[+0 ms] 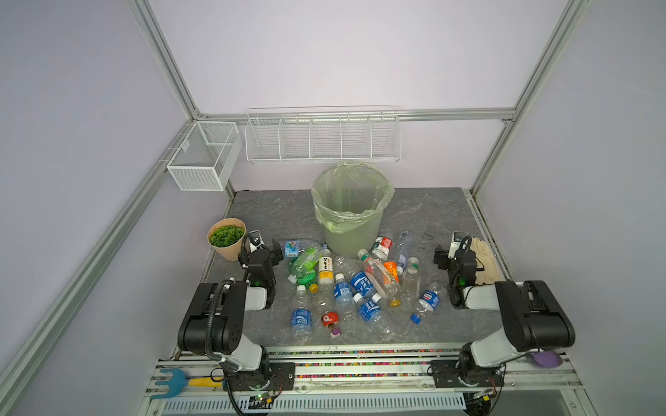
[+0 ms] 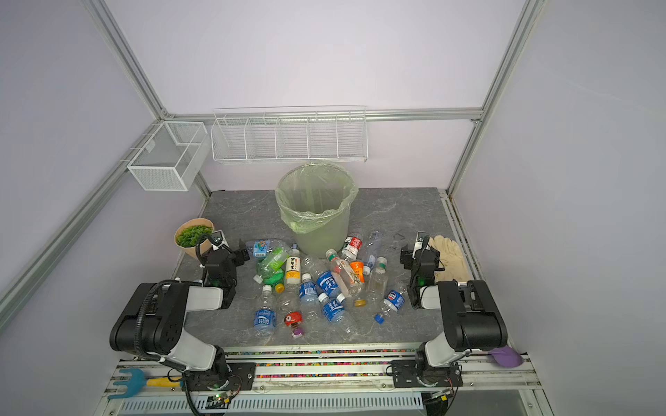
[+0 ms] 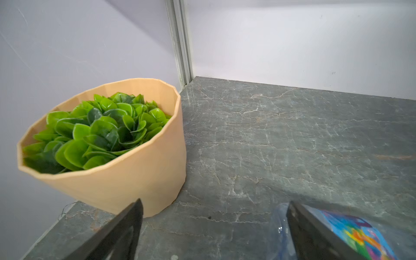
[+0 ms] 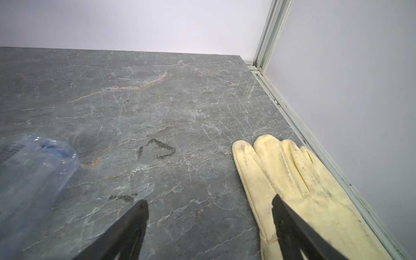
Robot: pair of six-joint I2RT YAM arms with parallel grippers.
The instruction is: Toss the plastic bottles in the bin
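My wrist cameras show the left gripper (image 3: 215, 203) spread wide and empty beside the plant pot (image 3: 135, 180) and the right gripper (image 4: 209, 200) open slightly less by the glove (image 4: 304, 180), while only the top views give me the bin (image 1: 351, 234), the plastic bottles (image 1: 362, 282) heaped just before it.

**Blind spots right now**

Clock positions run from the table centre, in both top views.
- 3 o'clock: glove (image 1: 484, 259) is partly behind the right arm.
- 4 o'clock: purple thing (image 1: 544, 358) is mostly under that arm. We can't ID it.
- 8 o'clock: blue tool (image 1: 167, 381), handle end behind the left arm's base.
- Centre: plastic bottles (image 1: 342, 293) overlap and the clear ones blend together, so we can't count them. Label print is too small to read.
- 12 o'clock: bin (image 1: 349, 241), floor unclear through the liner.

Wrist views:
- Left gripper (image 3: 215, 202) and right gripper (image 4: 209, 199) show fingertips only. The rest is cropped.
- Bright-label bottle (image 3: 360, 234) and clear bottle (image 4: 33, 175) are blurred and cropped. The bright-label one is partly behind a finger.
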